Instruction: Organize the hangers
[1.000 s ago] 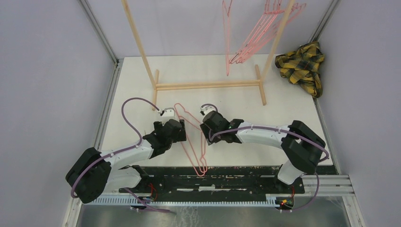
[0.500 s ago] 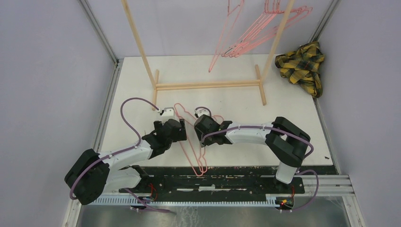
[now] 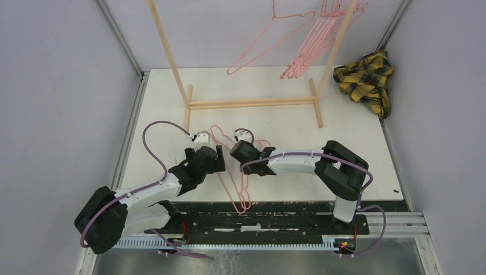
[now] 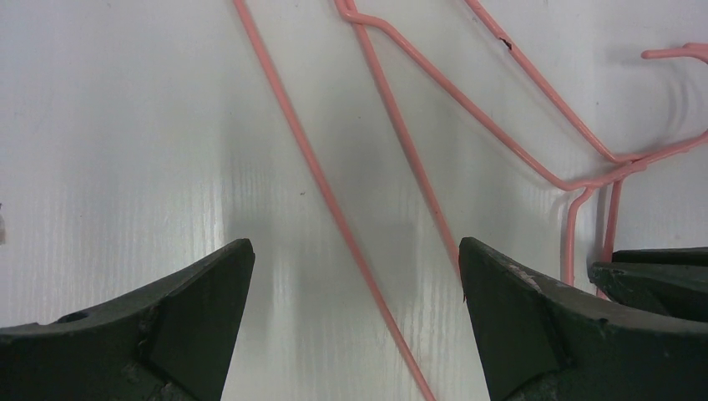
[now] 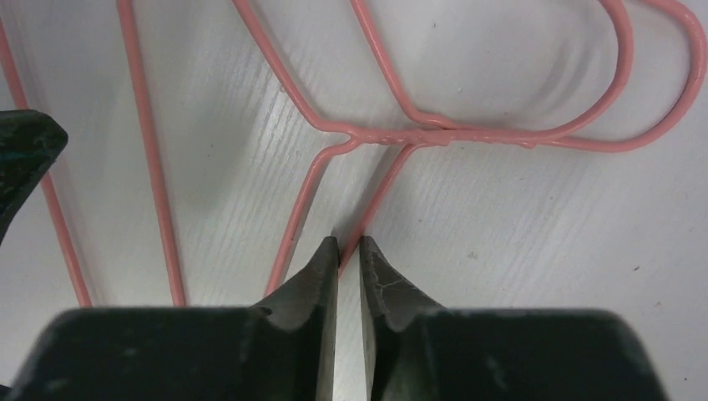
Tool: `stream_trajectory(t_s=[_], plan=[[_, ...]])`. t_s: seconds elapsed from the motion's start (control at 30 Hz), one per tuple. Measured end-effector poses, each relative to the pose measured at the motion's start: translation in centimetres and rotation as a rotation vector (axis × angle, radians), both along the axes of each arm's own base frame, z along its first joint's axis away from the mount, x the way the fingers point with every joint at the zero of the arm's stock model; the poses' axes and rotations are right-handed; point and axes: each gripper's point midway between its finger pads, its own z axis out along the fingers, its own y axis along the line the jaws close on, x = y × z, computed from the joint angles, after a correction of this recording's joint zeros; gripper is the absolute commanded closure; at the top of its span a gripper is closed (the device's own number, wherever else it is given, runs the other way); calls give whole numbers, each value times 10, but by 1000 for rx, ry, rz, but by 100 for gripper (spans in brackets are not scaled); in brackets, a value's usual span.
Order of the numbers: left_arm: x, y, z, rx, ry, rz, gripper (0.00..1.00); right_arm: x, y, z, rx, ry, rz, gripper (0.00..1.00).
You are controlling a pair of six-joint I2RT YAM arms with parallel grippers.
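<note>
White desk point(image 3: 344, 137), grey walls all round, and we're live. Two pink hangers point(image 4: 326, 185) lie overlapped flat at the centre of the desk, between the two arms. More of them dangle from the wooden rack point(image 3: 252, 103) up at 12 o'clock (one is splayed out toward 11). A plaid cloth point(image 3: 367, 80) is bunched in the corner at 2 o'clock.

The left fingers point(image 4: 192, 309) sit at 9 o'clock of the flat pair, spread wide apart, holding nothing, with two long wires crossing the gap between them. The right fingers point(image 5: 309, 284) come in from 3 o'clock, drawn nearly together, only a thin slit between the tips. One wire below a hanger's twisted neck runs straight into that slit. Pinched or not, I cannot tell.
</note>
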Motion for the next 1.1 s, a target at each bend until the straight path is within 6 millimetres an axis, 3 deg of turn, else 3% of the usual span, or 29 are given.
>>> stream_trajectory(t_s=[0.1,0.27,0.37,0.53,0.73,1.1], plan=[[-1,0,1,-4,-5,0,1,1,1,1,-1,-13,-12,94],[-1,1,0,-3,-4,0,1,8,-6,1,-31,-51,-44,92],[-3,2,-2,0,0,0,1,11,-11,2,-57,-68,-56,68],[-4,4,-3,2,2,0,1,15,-21,3,-112,-94,-56,46],[-4,4,-4,2,2,0,1,13,-23,6,-140,-86,1,50],[-4,9,-10,14,22,24,1,-12,4,6,-81,-7,137,52]])
